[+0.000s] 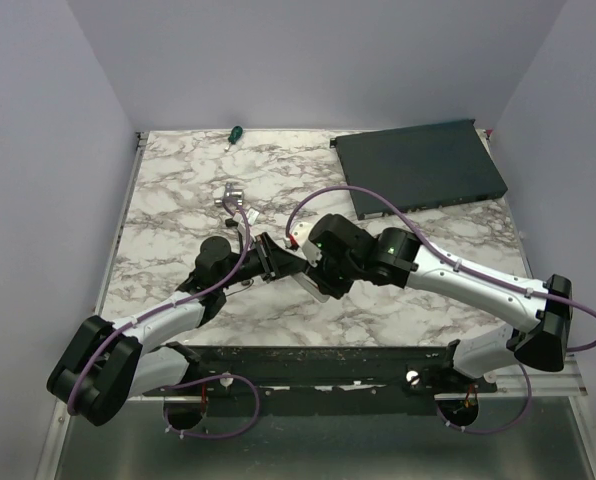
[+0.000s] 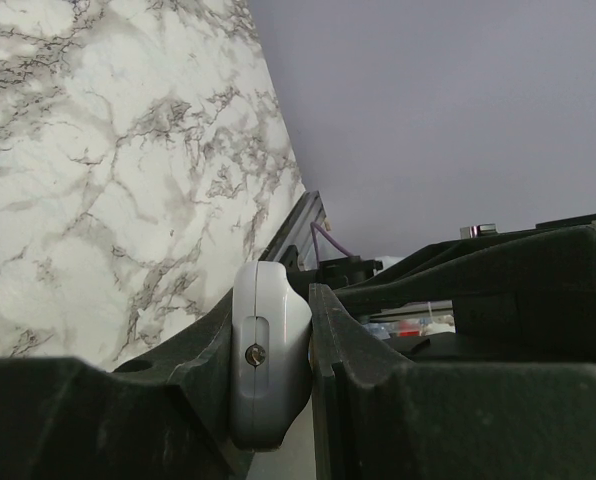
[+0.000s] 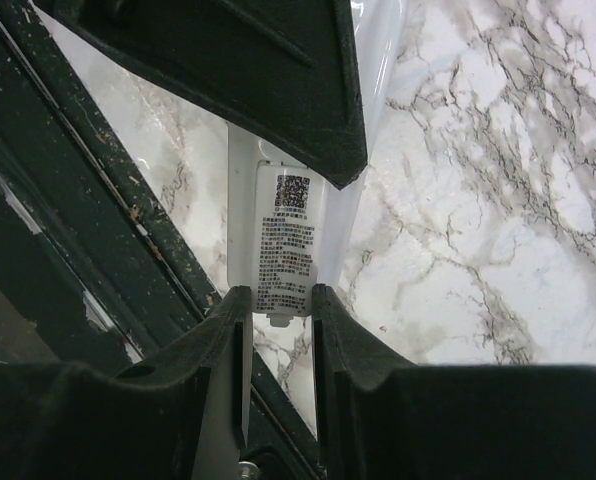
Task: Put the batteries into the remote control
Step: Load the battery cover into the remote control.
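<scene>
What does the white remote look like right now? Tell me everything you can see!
The remote control is a slim white plastic-looking bar. One side carries a label with a square code and tiny print. One rounded end has a small slot with a screw. Both grippers pinch it above the marble table: the left gripper near the rounded end, the right gripper at the label. No buttons show.

I see a marble table (image 1: 168, 200). Green-handled screwdriver (image 1: 234, 133) lies at its far edge, left of centre. Large dark flat box (image 1: 420, 166) sits far right, slightly skewed. Small silver bracket (image 1: 232, 197) lies mid-table, well apart from both. Plain lavender walls around.
</scene>
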`<control>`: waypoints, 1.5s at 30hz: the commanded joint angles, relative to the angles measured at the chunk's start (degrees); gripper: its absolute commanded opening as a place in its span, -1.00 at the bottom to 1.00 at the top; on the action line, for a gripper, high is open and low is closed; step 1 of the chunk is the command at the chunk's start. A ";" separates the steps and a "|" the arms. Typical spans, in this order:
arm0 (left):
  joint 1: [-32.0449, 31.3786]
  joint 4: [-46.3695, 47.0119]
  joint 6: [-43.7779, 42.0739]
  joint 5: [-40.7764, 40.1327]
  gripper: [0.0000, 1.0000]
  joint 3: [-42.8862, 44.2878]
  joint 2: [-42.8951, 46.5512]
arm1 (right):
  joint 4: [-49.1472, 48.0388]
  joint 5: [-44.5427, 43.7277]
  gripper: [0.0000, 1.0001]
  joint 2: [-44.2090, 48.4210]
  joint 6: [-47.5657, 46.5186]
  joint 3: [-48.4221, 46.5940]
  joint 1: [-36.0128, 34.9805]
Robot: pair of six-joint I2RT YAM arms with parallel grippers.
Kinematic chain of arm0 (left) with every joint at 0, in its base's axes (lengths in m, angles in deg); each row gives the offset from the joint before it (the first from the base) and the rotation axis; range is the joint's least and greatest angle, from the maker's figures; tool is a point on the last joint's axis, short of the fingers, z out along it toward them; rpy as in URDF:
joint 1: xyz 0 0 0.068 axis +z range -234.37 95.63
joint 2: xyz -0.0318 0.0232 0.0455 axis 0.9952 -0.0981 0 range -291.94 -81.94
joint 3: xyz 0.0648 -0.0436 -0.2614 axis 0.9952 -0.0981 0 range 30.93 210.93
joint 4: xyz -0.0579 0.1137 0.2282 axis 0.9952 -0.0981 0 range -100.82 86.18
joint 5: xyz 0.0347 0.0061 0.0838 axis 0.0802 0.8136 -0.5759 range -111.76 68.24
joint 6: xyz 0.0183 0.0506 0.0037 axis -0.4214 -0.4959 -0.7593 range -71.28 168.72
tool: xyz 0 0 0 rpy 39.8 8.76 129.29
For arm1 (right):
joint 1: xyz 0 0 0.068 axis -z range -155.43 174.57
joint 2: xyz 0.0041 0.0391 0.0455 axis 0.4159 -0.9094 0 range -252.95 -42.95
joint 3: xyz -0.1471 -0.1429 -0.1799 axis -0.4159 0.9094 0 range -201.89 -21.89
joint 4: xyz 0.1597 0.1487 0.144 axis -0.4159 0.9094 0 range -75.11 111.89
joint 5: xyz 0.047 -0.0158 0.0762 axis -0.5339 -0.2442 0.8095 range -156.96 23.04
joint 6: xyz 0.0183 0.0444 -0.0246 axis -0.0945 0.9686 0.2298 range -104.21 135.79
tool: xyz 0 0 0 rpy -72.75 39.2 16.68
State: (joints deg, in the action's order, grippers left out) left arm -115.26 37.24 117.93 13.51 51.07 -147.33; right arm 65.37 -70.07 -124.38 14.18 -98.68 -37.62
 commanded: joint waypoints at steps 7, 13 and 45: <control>-0.83 4.74 0.37 4.03 -1.00 1.65 -0.87 | -3.56 -1.82 -0.87 -2.14 -1.03 -1.43 -0.18; -0.91 6.48 1.45 4.38 -1.00 1.36 -1.56 | -4.06 -2.09 -0.87 -2.13 -1.03 -1.21 -0.19; -1.00 10.60 4.70 5.47 -1.00 1.45 -4.35 | -5.92 -3.08 -0.01 -1.99 -0.94 -0.37 -0.18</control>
State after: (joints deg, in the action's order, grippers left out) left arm -115.57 43.51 121.42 15.54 51.07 -151.20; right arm 62.55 -71.36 -125.84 14.01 -98.68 -37.62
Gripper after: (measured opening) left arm 0.276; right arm 0.475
